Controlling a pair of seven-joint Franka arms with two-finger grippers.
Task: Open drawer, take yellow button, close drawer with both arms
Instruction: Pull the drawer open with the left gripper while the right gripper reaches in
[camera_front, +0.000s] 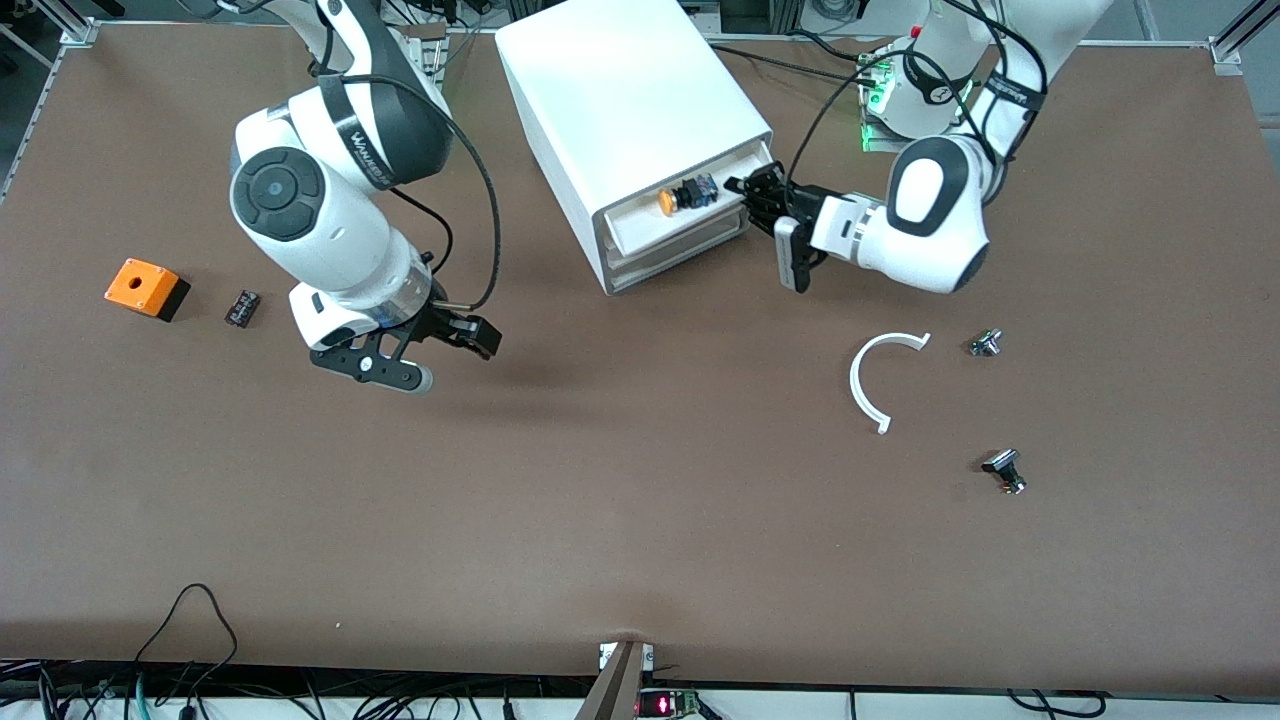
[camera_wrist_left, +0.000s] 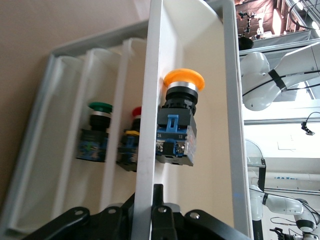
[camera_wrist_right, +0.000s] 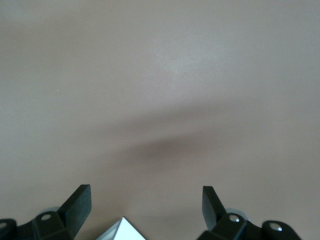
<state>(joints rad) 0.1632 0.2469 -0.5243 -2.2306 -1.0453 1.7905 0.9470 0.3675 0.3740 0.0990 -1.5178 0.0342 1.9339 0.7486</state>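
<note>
The white cabinet (camera_front: 620, 90) stands near the robots' bases. Its top drawer (camera_front: 640, 228) is pulled out partway. The button (camera_front: 685, 195), orange-yellow cap and black-and-blue body, lies inside on its side. My left gripper (camera_front: 752, 197) is at the drawer's end toward the left arm, shut on the drawer's front wall (camera_wrist_left: 145, 125). In the left wrist view the gripper (camera_wrist_left: 149, 200) clamps that wall, with the button (camera_wrist_left: 177, 125) just past it. My right gripper (camera_front: 450, 358) hangs open and empty over bare table, and the right wrist view shows its open gripper (camera_wrist_right: 145, 195) over the brown surface.
An orange square box (camera_front: 145, 288) and a small black part (camera_front: 242, 307) lie toward the right arm's end. A white curved piece (camera_front: 913, 341) and two black-and-silver parts (camera_front: 985, 343) (camera_front: 1005, 472) lie toward the left arm's end. Green-capped (camera_wrist_left: 97, 130) and red-capped (camera_wrist_left: 131, 145) buttons lie in lower drawers.
</note>
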